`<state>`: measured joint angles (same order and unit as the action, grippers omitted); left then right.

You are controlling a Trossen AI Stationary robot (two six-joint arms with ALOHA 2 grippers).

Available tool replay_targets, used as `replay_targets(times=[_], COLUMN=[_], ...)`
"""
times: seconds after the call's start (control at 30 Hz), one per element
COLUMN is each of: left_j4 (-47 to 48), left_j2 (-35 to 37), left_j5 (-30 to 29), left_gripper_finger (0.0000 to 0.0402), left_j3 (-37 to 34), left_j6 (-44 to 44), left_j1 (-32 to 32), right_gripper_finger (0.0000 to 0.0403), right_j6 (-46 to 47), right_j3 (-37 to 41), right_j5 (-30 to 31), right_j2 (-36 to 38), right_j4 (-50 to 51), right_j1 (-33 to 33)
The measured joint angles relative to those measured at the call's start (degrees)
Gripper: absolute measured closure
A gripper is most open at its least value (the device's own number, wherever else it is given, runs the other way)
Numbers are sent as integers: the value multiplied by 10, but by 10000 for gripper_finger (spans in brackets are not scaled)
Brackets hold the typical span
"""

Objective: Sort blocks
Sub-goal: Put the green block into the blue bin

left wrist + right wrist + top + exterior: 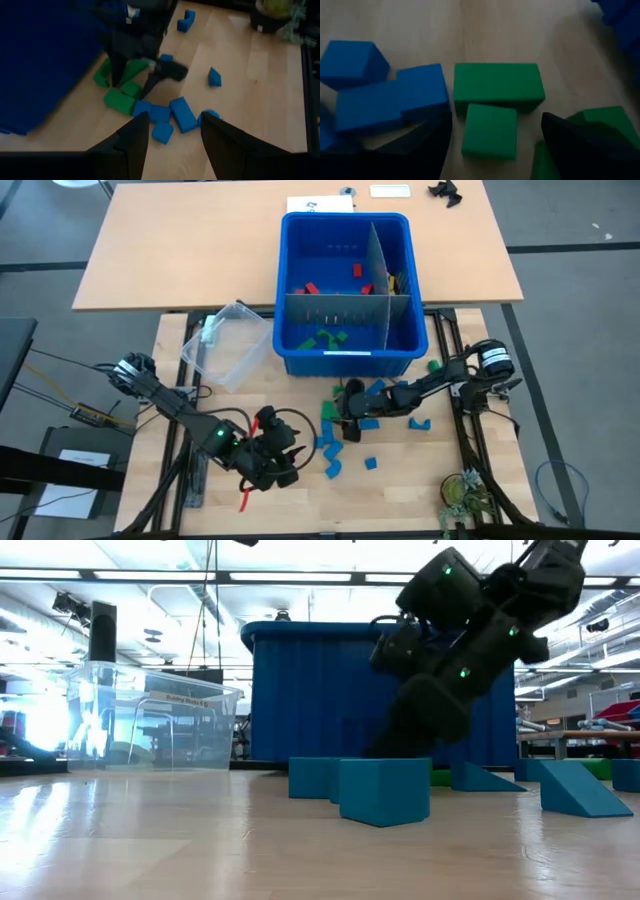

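Right now my right gripper [492, 137] hangs spread over a small green block [489, 131] near the table's middle, hard against a longer green block [497, 86]; closing could snag both or nudge the blue blocks [390, 102].

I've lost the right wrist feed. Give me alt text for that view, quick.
The right gripper hangs low over the wooden table, jaws open astride a small green block. A longer green block lies just beyond, touching it, with blue blocks clustered to one side and another green block on the other.
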<state>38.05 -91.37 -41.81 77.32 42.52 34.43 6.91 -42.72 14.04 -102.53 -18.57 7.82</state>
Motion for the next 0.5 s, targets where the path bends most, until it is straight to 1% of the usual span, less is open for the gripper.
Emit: replay_targets(times=[0.07,0.13,0.37,0.4,0.47,0.5], left_j4=[-3,-7,-1,-3,-10,-10], left_j2=[0,0,0,0,0,0], left_j5=[-2,-1,1,-6,-21,-22], left_gripper_finger=[216,216,216,216,216,216], left_j3=[0,0,0,0,0,0], left_j6=[0,2,0,6,11,11], left_j1=[0,0,1,4,12,15], right_gripper_finger=[109,129,235,250,269,270], right_j6=[0,0,14,19,19,16], right_j3=[0,-1,-1,-1,-1,-1], right_j5=[-8,-8,-8,-8,-8,-8], right_j2=[-9,-17,-24,-24,-24,-23], right_j4=[-9,-17,-11,-10,-9,-9], right_j1=[-1,-1,-3,-3,-3,-3])
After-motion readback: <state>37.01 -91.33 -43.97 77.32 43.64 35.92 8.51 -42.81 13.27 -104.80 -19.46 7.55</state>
